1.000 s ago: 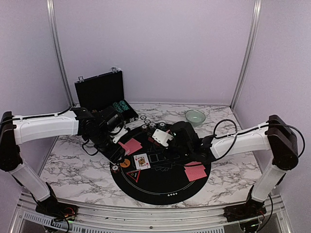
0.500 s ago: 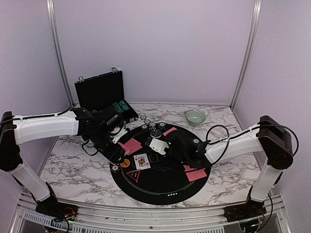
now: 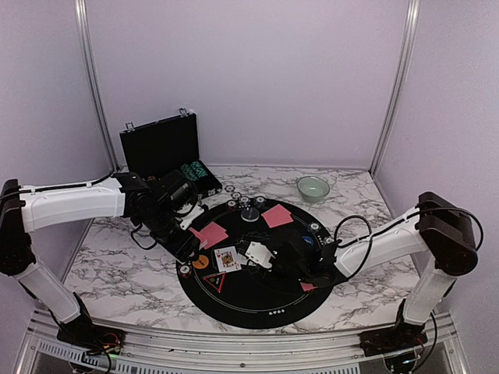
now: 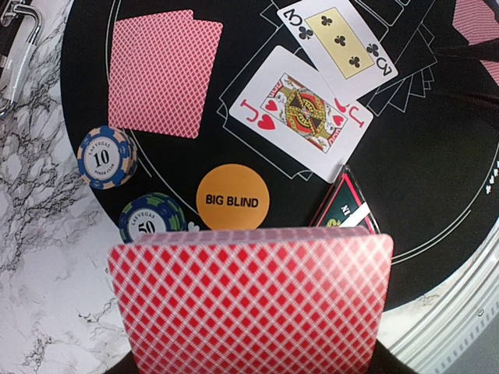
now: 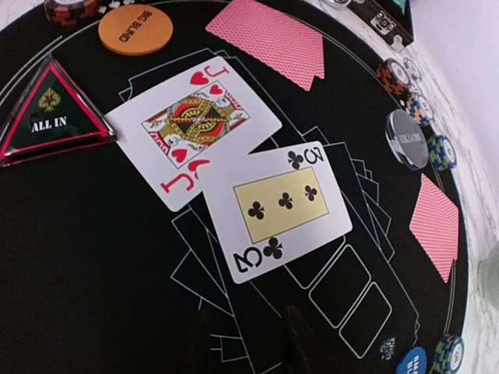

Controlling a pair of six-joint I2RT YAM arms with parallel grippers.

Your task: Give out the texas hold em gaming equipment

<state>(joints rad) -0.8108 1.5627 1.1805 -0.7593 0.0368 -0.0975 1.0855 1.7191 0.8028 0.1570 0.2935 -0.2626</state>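
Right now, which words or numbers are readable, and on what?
"BIG BLIND": orange disc
"ALL IN": triangular marker
"J": jack of hearts card
"3": clubs card
"10", "LAS VEGAS": blue-and-peach chip
"50": green-and-blue chip
Lettering on grey disc: too blurred.

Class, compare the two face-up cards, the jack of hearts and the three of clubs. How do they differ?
The jack of hearts is red with a court picture; the three of clubs is black with three pips on a gold panel. The jack lies nearer the orange disc than the three. Both lie face up.
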